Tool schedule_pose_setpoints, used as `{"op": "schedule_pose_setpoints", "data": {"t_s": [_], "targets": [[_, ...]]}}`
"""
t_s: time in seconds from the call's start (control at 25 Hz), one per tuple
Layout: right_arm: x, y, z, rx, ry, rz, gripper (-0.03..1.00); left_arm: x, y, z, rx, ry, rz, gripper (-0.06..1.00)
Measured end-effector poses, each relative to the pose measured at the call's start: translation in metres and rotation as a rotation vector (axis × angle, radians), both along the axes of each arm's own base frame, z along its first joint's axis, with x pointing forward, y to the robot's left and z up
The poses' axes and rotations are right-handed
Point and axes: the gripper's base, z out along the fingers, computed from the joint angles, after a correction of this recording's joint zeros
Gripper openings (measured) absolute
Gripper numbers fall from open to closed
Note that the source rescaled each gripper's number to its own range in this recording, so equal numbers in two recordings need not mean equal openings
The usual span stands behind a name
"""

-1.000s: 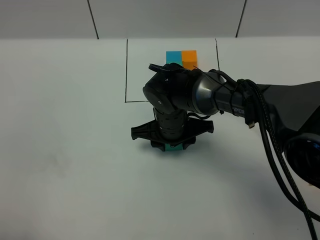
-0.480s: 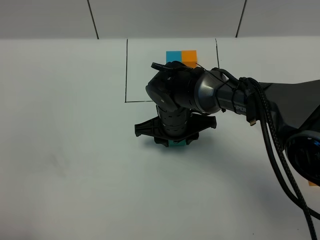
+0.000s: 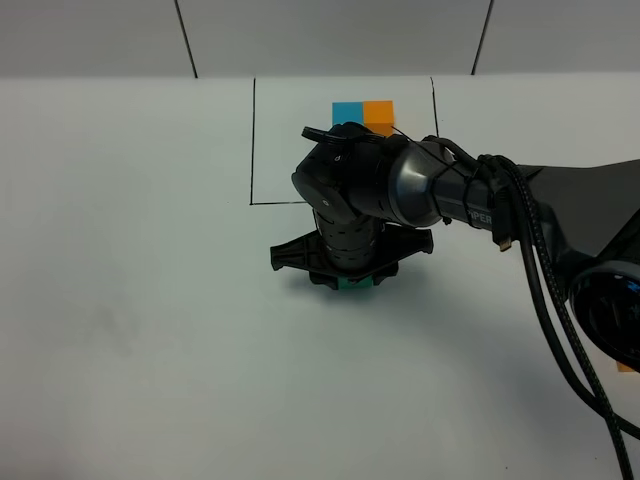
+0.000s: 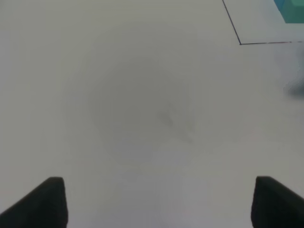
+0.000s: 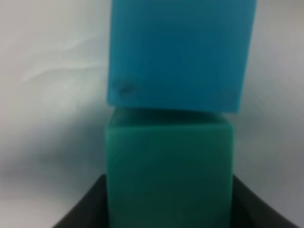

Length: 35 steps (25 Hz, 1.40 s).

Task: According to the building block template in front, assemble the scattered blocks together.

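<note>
My right gripper point(image 3: 346, 280) reaches across to the table's middle, pointing down. It is shut on the teal block point(image 3: 356, 286), which shows only as a sliver under it. In the right wrist view the teal block point(image 5: 168, 161) sits between the dark fingers point(image 5: 80, 209), and the sky blue block point(image 5: 178, 52) touches its far face. The template's blue cube point(image 3: 347, 110) and orange cube point(image 3: 379, 110) lie inside the black frame point(image 3: 253, 140); my arm hides its teal cube. An orange block point(image 3: 628, 367) peeks out at the right edge. My left gripper point(image 4: 161, 204) is open over bare table.
The white table point(image 3: 130, 300) runs to a grey wall at the back. My right arm and its cables point(image 3: 540, 260) cross the right half. In the left wrist view the frame's corner point(image 4: 240, 43) and a teal cube edge point(image 4: 290, 9) show.
My right gripper has shifted slightly toward the template with the teal block in it, then stayed still. The left gripper has not changed.
</note>
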Motion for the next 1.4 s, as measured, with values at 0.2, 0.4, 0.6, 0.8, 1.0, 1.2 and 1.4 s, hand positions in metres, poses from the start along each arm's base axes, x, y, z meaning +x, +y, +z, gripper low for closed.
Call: {"op": "schedule_pose_setpoints", "data": {"t_s": [0.2, 0.4, 0.6, 0.8, 1.0, 1.2, 1.4], "targets": [[0.0005, 0.0001, 0.0000, 0.001, -0.006, -0.003, 0.01, 0.0000, 0.0000, 0.0000, 0.000, 0.000, 0.000, 0.68], [0.0013, 0.0007, -0.0003, 0.008, -0.014, -0.003, 0.01, 0.0000, 0.0000, 0.0000, 0.000, 0.000, 0.000, 0.68], [0.0016, 0.0006, -0.0002, 0.006, -0.018, -0.001, 0.01, 0.0000, 0.0000, 0.0000, 0.000, 0.000, 0.000, 0.68], [0.0018, 0.0006, -0.0001, 0.007, -0.020, -0.007, 0.01, 0.0000, 0.0000, 0.0000, 0.000, 0.000, 0.000, 0.68], [0.0018, 0.0007, -0.0001, 0.016, -0.022, -0.039, 0.01, 0.0000, 0.0000, 0.0000, 0.000, 0.000, 0.000, 0.68], [0.0017, 0.0006, -0.0001, 0.017, -0.022, -0.047, 0.01, 0.0000, 0.0000, 0.0000, 0.000, 0.000, 0.000, 0.68], [0.0017, 0.0006, -0.0002, 0.021, -0.023, -0.068, 0.01, 0.0000, 0.0000, 0.0000, 0.000, 0.000, 0.000, 0.68]]}}
